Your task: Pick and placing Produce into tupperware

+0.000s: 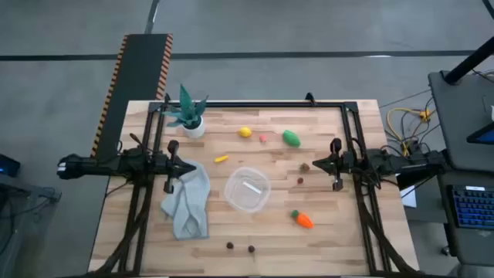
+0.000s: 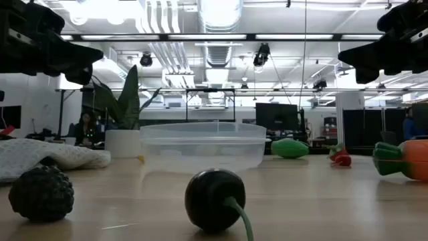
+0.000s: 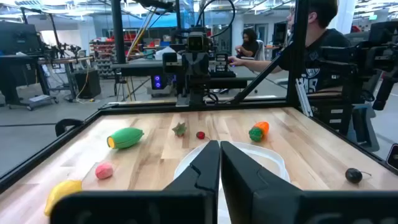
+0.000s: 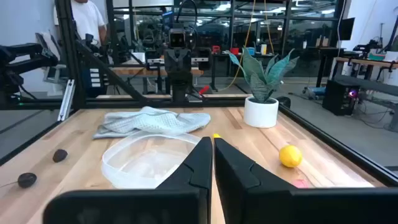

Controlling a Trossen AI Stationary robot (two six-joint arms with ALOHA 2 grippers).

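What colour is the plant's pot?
White pot, clearest in the right wrist view.

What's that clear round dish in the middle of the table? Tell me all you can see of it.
The tupperware is a round, shallow container of clear, slightly cloudy plastic with a low wall and a thicker rim, no lid on it. It sits upright on the wooden table near the middle, between the two arms. It looks empty: no produce lies inside. The grey-green cloth lies beside it toward the left arm, close but whether they touch I cannot tell. No gripper touches it.
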